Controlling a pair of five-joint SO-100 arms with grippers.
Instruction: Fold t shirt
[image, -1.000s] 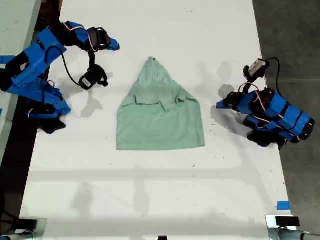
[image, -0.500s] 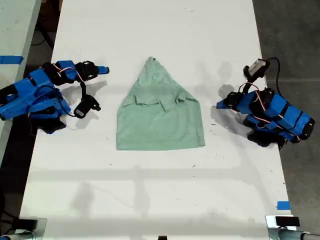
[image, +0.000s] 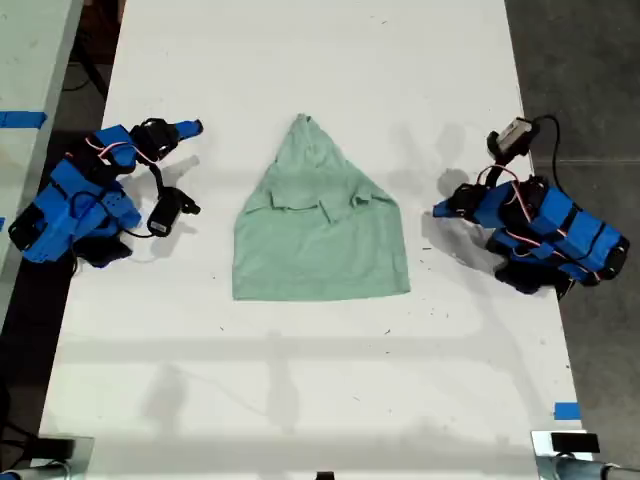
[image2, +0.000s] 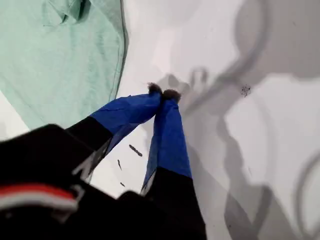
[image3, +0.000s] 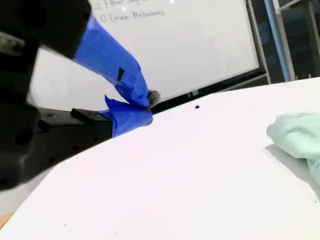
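At the exterior view's left: my second gripper (image: 190, 128), raised off the white table (image: 300, 380), well apart from the cloth, jaws closed together on nothing, as the second wrist view confirms (image3: 148, 107).

In the middle of the table: the t shirt (image: 320, 235), lying flat and partly folded, sleeves turned inward, upper part narrowed to a point toward the far edge, hem straight along the near side. Held by neither arm.

At the exterior view's right: my first gripper (image: 440, 210), low over the table just beside the shirt's side edge (image2: 55, 60), tips (image2: 162, 92) pressed shut and empty.

Judged step: the fold across, pointed top brought down toward the hem, not yet begun.

To do it well:
- Open both sets of jaws before descending; closed tips would only push the fabric.
- Pinch at matching spots on either side of the narrowed top, catching every layer so the tucked sleeves do not spill out.
- Lift only enough to clear the cloth beneath, then carry both sides together at one pace.
- Lay the top square to the hem and release only once flat.

Likely risk: uneven pull skewing the fold.
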